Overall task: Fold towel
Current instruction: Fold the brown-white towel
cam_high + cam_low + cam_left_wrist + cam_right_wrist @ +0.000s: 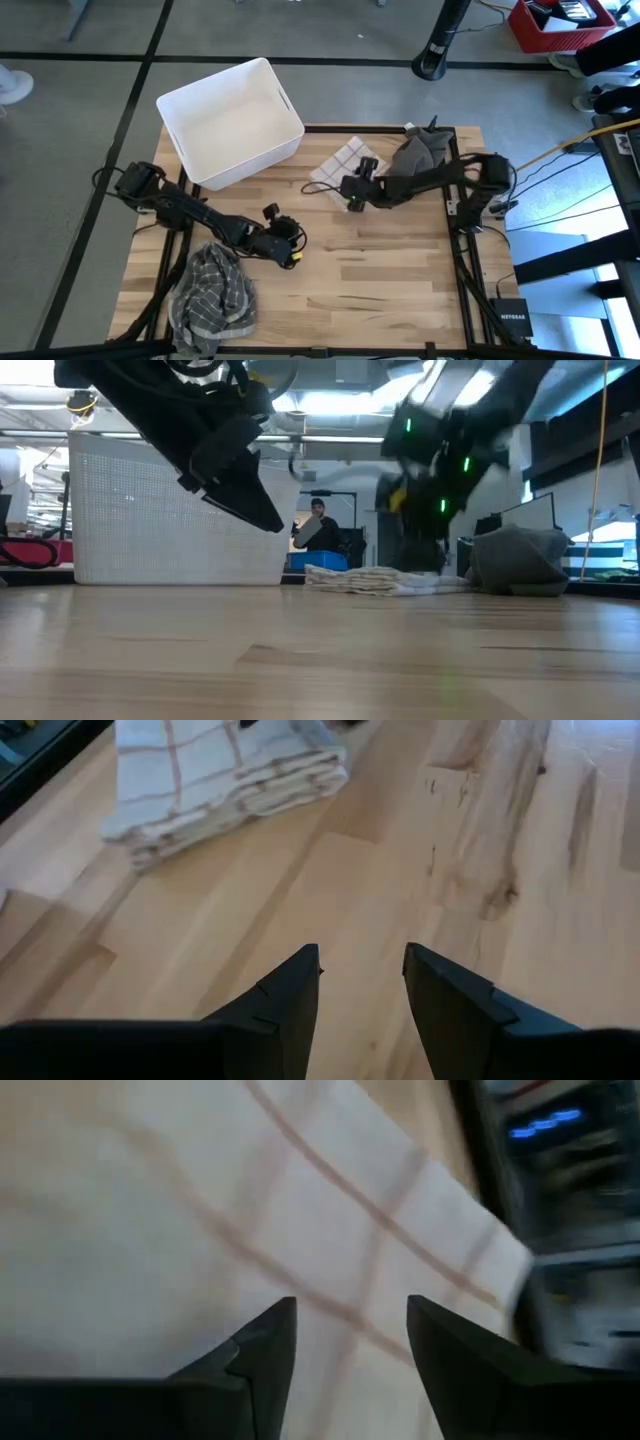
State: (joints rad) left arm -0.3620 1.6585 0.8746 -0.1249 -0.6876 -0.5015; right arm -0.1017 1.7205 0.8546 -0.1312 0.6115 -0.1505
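Our right gripper [352, 197] hangs over the folded checked towel [343, 163] with its fingers apart, holding nothing. We keep our left gripper [290, 245] above the bare wooden table [400, 270], its fingers also apart and empty. We see the towel between the white basket [230, 120] and a grey cloth [420, 152].

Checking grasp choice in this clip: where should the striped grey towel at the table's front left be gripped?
Probably at an outer edge of the striped grey towel, from above. It lies crumpled in a heap, so a raised fold on its side nearer the open left gripper looks easiest to pinch.
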